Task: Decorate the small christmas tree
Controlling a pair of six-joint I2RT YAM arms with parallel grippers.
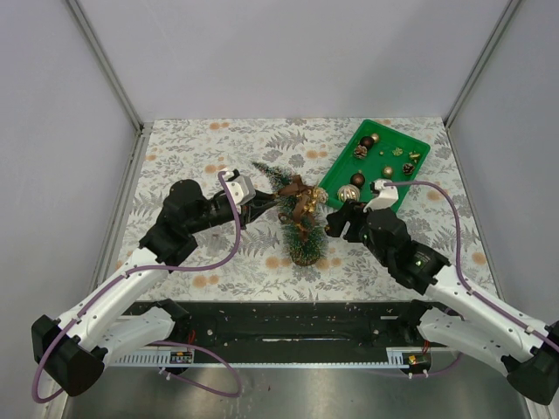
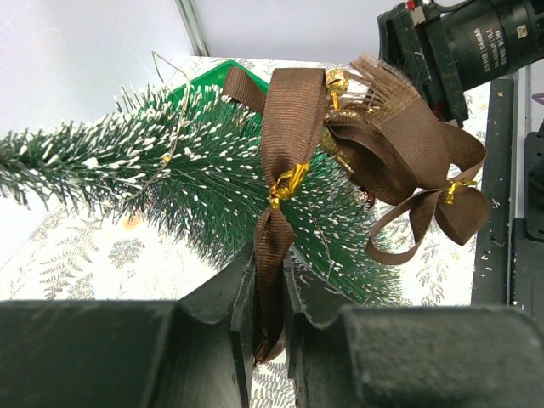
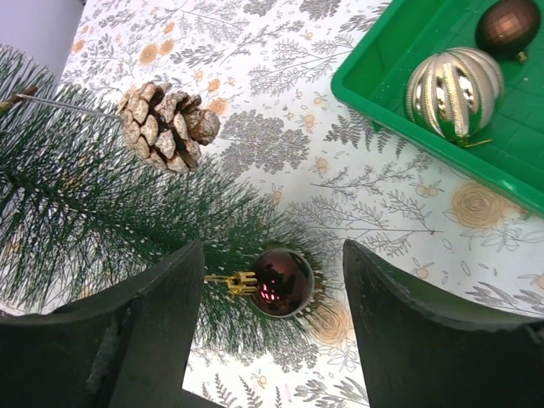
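Note:
The small christmas tree [image 1: 297, 218] stands tilted at the table's middle, its tip toward the back left and its wooden base [image 1: 306, 255] nearest me. Brown ribbon bows [image 1: 301, 199] sit on it. My left gripper [image 1: 262, 202] is at the tree's left side, shut on the tail of a brown ribbon bow [image 2: 285, 144] that lies against the branches [image 2: 195, 174]. My right gripper [image 1: 339, 223] is open at the tree's right side. A dark red bauble [image 3: 283, 282] with a gold cap hangs on the tree between its fingers [image 3: 161, 314], untouched. A pine cone [image 3: 166, 126] hangs higher up.
A green tray [image 1: 336, 179] at the back right holds several ornaments, among them a gold striped bauble [image 3: 453, 89] and a brown bauble [image 3: 507, 25]. The patterned tablecloth [image 1: 192, 148] covers the table. Grey walls enclose three sides.

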